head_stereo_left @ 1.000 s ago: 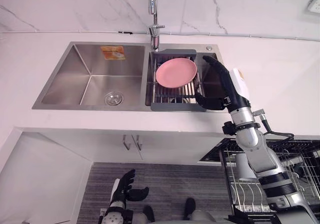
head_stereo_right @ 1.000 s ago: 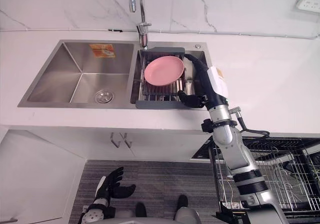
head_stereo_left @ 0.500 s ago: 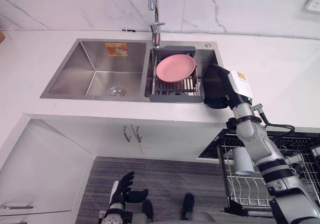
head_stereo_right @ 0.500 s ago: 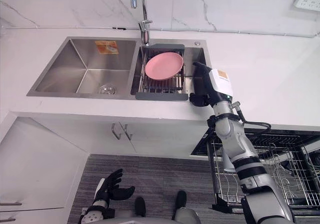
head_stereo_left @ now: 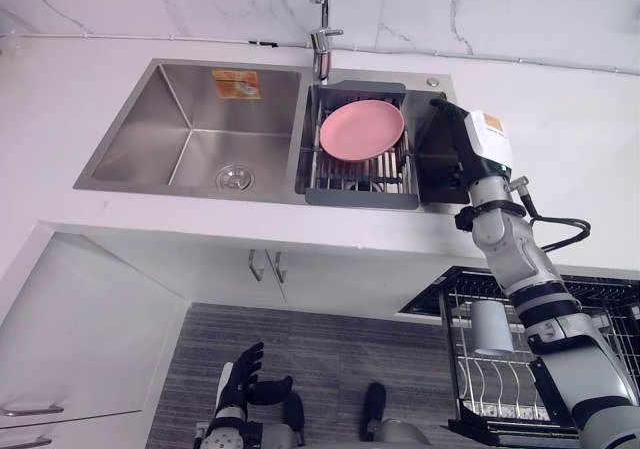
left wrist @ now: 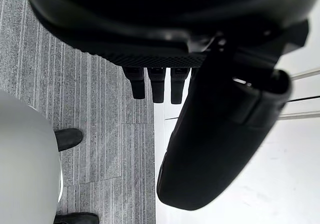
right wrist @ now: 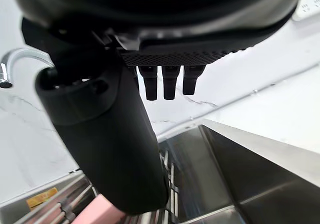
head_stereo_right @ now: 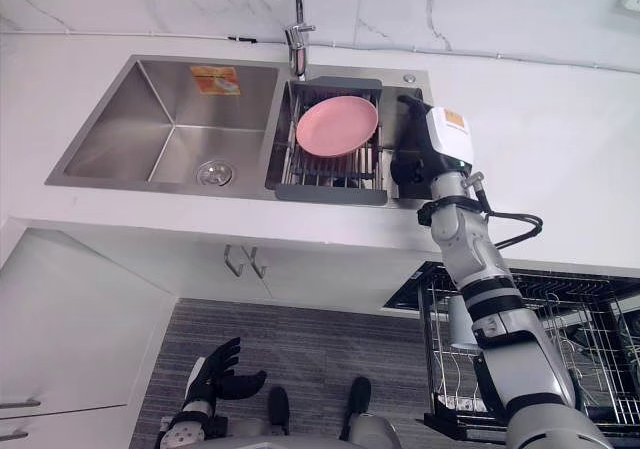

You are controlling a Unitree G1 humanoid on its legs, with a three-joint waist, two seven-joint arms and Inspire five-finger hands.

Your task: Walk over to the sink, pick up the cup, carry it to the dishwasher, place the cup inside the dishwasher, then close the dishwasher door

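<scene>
My right hand [head_stereo_left: 447,141] hangs over the narrow right part of the steel sink [head_stereo_left: 190,119], just right of the dark dish rack [head_stereo_left: 360,197]. In the right wrist view its fingers [right wrist: 169,84] are straight and hold nothing, with the thumb [right wrist: 107,149] beside them. A pink plate [head_stereo_left: 361,129] lies on the rack. A pale grey cup [head_stereo_left: 490,327] stands in the open dishwasher's wire rack [head_stereo_left: 590,309], below the counter at the right. My left hand [head_stereo_left: 243,374] hangs low over the floor, open and empty.
The faucet [head_stereo_left: 321,14] rises behind the sink's middle. The left basin has a drain [head_stereo_left: 231,177] and a sticker on its back wall. White counter [head_stereo_left: 570,159] surrounds the sink. Cabinet doors with handles [head_stereo_left: 266,266] stand below, above a grey striped floor [head_stereo_left: 330,359].
The camera has shifted. My right hand has left the dish rack's right edge and now hovers just right of the rack, with its fingers spread as before.
</scene>
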